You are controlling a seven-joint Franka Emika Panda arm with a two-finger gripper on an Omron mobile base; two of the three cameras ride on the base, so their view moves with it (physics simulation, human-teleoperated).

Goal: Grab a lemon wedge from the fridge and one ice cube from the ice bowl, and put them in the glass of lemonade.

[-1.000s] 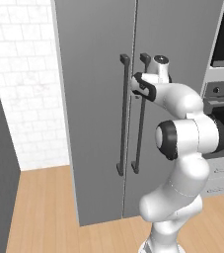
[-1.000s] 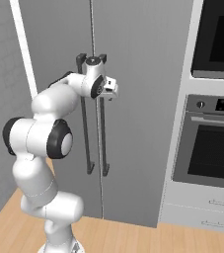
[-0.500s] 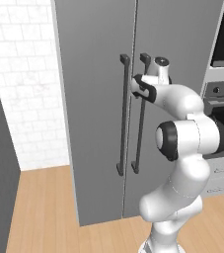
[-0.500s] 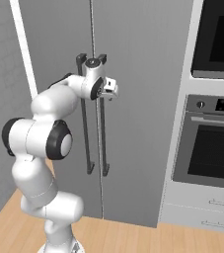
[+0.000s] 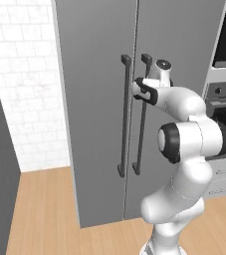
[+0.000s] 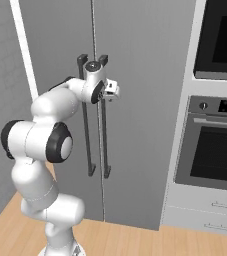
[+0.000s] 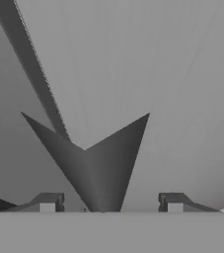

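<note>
Grey fridge (image 5: 94, 99) — upright bar handle (image 7: 101, 178) (vertical) between hand (image 7: 106, 202) fingers.

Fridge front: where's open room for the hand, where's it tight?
Free: the flat door panel of the fridge left of the left handle, and the right door face between the right handle and the oven column. Crowded: the narrow slot between the two handles, where the gripper sits.
</note>
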